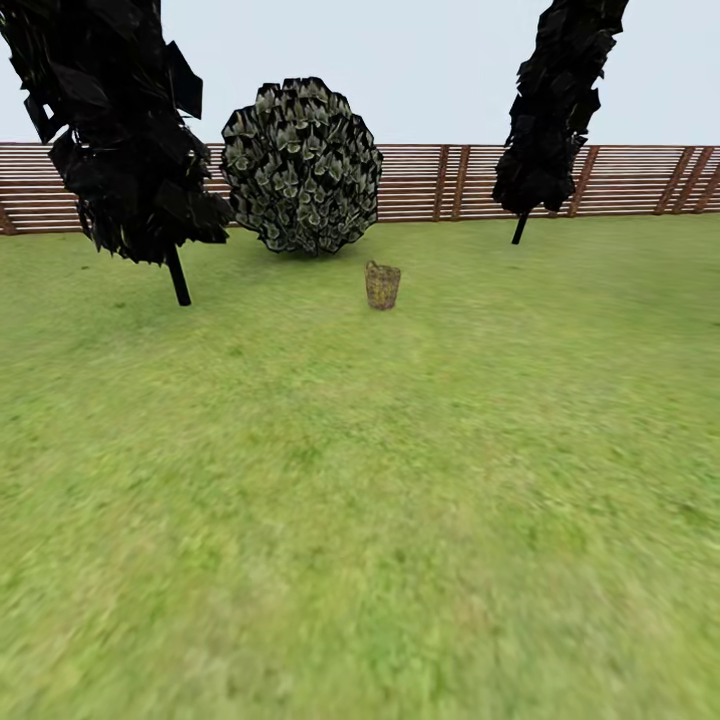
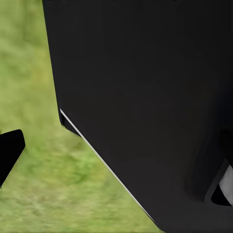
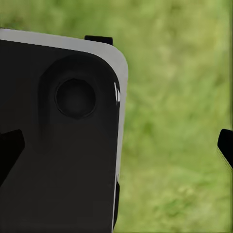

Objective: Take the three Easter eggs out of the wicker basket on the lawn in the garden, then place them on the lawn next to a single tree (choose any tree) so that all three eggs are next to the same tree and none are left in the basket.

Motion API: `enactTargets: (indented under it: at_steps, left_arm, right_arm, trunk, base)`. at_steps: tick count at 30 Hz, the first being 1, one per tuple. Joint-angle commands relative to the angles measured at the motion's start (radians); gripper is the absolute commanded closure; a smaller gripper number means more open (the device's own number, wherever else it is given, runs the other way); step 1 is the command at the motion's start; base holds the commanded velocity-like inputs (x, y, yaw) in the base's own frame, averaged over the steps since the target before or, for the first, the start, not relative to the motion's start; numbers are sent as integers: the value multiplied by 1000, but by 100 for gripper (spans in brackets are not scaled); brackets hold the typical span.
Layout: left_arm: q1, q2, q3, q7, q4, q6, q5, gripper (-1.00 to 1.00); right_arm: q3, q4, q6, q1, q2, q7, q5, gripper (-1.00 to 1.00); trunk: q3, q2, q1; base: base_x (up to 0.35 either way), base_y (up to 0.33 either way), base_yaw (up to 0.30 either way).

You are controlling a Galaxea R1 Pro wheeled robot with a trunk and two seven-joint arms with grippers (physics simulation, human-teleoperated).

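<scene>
Head view, near to far. The foreground is open lawn (image 1: 360, 560), blurred close to the camera. Well beyond it a small brown basket (image 1: 382, 285) stands upright on the grass, apart from every plant; it is too small here to tell whether any eggs lie in it. Behind the basket sits a round, pale-leaved bush (image 1: 301, 166). A dark ragged tree (image 1: 120, 130) rises off to the left and a second dark tree (image 1: 560, 100) to the right, in front of a slatted wooden fence (image 1: 440, 180) that closes the yard.

Wrist views. Each looks down on grass past a large black panel of the robot's body (image 2: 145, 97), grey-edged in the right wrist view. A dark fingertip (image 2: 9, 153) of the left gripper shows at one edge; the right gripper (image 3: 116, 148) shows a tip at each side, set wide apart with nothing between. The left gripper's spread cannot be told.

Judged risks. The basket is light and distant: an approach that overshoots could let the base knock it over and scatter any eggs. Both dark trees are the narrow ragged kind, and either may count as the chosen tree. Arms held close to the body could snag when first extended.
</scene>
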Motion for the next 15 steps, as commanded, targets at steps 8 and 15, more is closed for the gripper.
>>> enactTargets:
  at_steps: [8,15]
  left_arm:
    - [0,0,0,1,-2,-1,1,-100]
    - [0,0,0,1,-2,-1,1,-100]
  right_arm:
    - [1,1,-3,-1,0,0,4,-100]
    - [1,1,-3,-1,0,0,4,-100]
  trunk:
    - [-1,0,1]
    - [-1,0,1]
  base:
    - [334,0,0]
    - [334,0,0]
